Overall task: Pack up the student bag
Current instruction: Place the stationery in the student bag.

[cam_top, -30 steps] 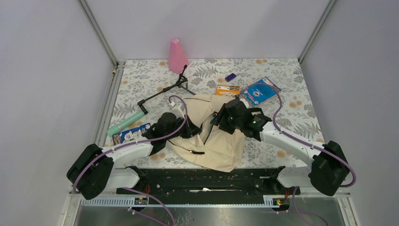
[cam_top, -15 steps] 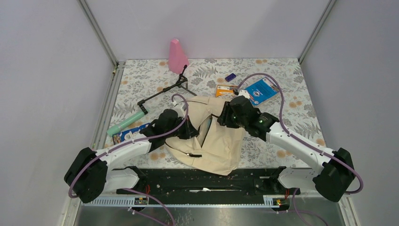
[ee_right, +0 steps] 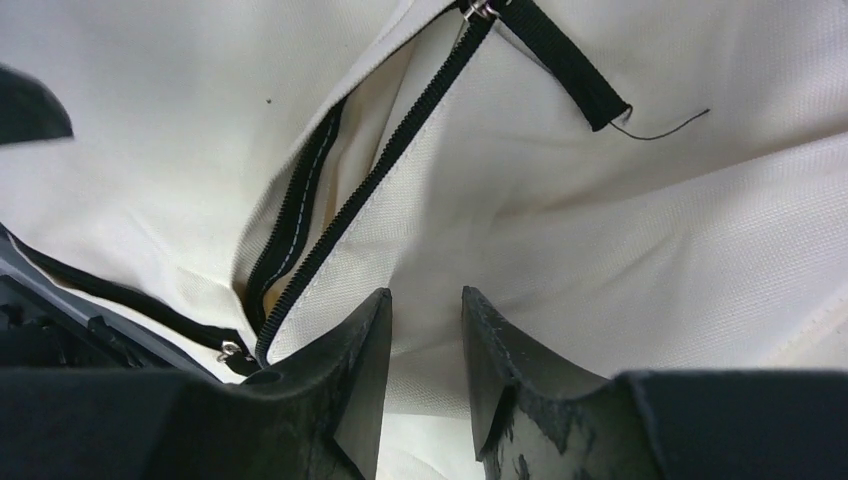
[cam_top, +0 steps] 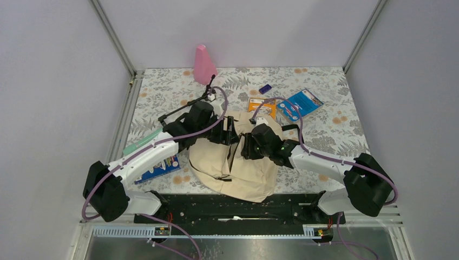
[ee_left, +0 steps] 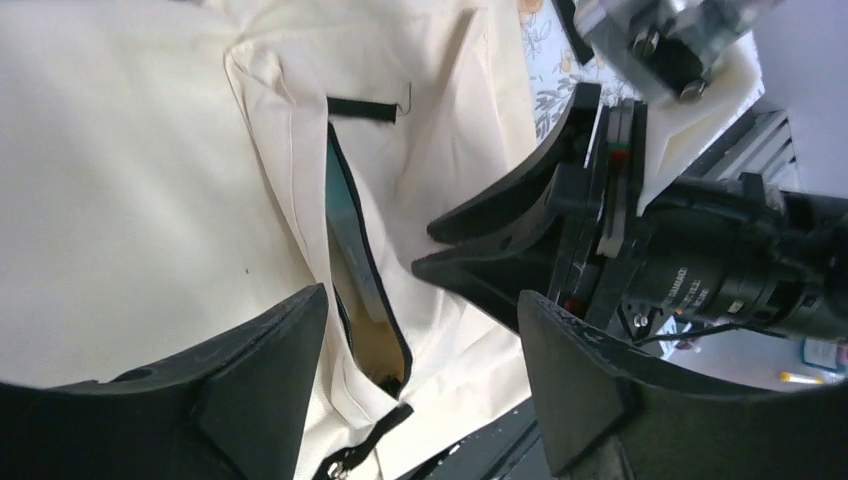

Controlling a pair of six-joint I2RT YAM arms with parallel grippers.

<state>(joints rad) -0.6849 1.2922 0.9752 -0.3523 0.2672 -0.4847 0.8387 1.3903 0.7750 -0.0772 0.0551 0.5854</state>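
**Student bag** (cam_top: 254,173): cream-beige fabric backpack lying flat on the table (cam_top: 335,135), near middle, just ahead of the arm bases, with both arms reaching over it.
- A black zipper (ee_right: 390,170) runs down the front, and the pocket gapes along it.
- A flat teal edge (ee_left: 345,240) shows inside the opening; what it belongs to cannot be told.
- A black pull tab (ee_right: 570,70) hangs from the slider at the zipper's upper end.

**Left gripper** (ee_left: 420,300): over the bag's far middle part. Its fingers (ee_left: 250,390) are spread wide with nothing between them, and the zipper opening lies in the gap below.

**Right gripper** (ee_right: 425,295): on the bag's middle, just beside the zipper, facing the left gripper. Its fingers (ee_right: 350,390) are narrow, with cream cloth showing in the slim gap. Whether they pinch the cloth cannot be told.

**Loose on the table:**
- Pink cone-shaped thing (cam_top: 204,64): upright at the far edge.
- Black tripod stand (cam_top: 184,108): lying down beyond the bag's left side, one end under the left arm.
- Green tube (cam_top: 138,143): near the left edge, partly hidden by the left arm.
- Blue-and-white packet (cam_top: 157,169): near left, partly under the left forearm.
- Orange packet (cam_top: 254,103): just beyond the bag's far edge.
- Small purple thing (cam_top: 265,88): beyond the orange packet, apart from it.
- Blue packet (cam_top: 304,102): right of the orange packet.
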